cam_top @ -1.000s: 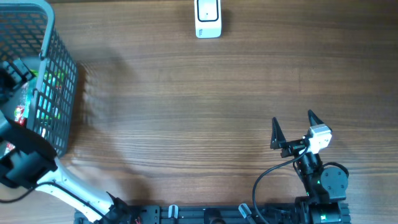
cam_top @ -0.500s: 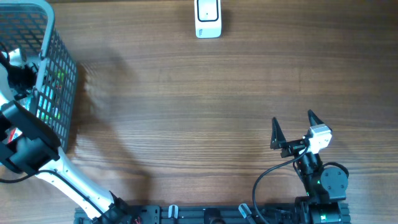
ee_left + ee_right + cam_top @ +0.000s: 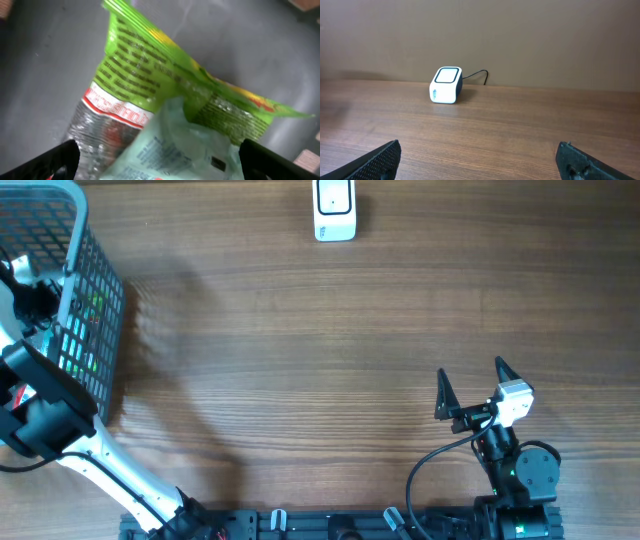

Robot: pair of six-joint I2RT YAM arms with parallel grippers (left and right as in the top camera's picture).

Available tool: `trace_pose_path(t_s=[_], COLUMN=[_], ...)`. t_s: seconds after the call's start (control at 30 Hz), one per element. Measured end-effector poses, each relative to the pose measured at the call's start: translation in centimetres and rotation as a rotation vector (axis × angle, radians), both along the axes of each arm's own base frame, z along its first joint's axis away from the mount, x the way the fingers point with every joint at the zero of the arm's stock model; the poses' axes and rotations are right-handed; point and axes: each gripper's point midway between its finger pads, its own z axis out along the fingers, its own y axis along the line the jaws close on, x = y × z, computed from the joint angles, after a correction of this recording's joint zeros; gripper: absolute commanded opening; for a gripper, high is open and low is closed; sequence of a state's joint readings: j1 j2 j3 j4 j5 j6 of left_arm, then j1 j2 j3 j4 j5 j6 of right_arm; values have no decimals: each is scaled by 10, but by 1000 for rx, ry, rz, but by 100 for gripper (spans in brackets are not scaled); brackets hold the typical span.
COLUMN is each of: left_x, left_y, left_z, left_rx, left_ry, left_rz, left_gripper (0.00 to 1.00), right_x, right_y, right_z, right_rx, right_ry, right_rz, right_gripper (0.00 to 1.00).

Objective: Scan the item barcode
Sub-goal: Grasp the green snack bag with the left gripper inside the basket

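Right gripper (image 3: pixel 470 372) sits at the near edge of the table (image 3: pixel 300 360), jaws fully apart, holding nothing, well away from anything it could pick up. Left gripper (image 3: pixel 160 157) is the one on the job: the arm reaches past the near-left corner and down into the wire basket (image 3: pixel 98 300) at far left, jaws wide open, nothing gripped yet. The item is in the basket, not on the table. In the left wrist view the nearest thing is a pale mint packet (image 3: pixel 165 142), top of the pile, lying right between the two fingertips and directly ahead of them. That's my guess for the pick. Can't call its long axis: it's crumpled and cut off by the frame edge. There's a small dark mark near its lower right, too small to say if it's the barcode. Under it to the left is the clear crinkly part of a green packet, with a red band (image 3: pixel 107 117). Beyond that is its green part (image 3: pixel 145 65), long axis diagonal, upper left to lower right in that view, so skewed to the line between the fingers. Can't tell whether the tips touch anything. Farthest out is the scanner (image 3: pixel 335 210), a white box mid-table at the far edge, cable (image 3: pixel 479 75) off its back, well apart from the basket and to its right. Next move looks like straight in and close on the mint packet; left arm is far nearer than right. Risk: pinching the green packet underneath along with it.
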State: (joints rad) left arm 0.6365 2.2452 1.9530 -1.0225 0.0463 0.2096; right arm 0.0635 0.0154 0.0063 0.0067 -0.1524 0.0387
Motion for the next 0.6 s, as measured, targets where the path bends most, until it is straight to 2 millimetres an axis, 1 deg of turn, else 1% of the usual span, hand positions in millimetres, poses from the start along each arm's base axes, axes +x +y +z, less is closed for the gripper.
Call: trace_pose_path(t_s=[0.4,0.6], left_x=[0,-2], left_y=[7,7], left_z=[1,1], left_rx=[74,37], left_ry=[24,-13], left_rz=[-174,-268], left_gripper=[100,100], right_x=[0,0], right_y=[0,0], right_z=[0,0], right_rx=[0,0], right_ry=[0,0], right_rz=[0,0], right_gripper=[100,100])
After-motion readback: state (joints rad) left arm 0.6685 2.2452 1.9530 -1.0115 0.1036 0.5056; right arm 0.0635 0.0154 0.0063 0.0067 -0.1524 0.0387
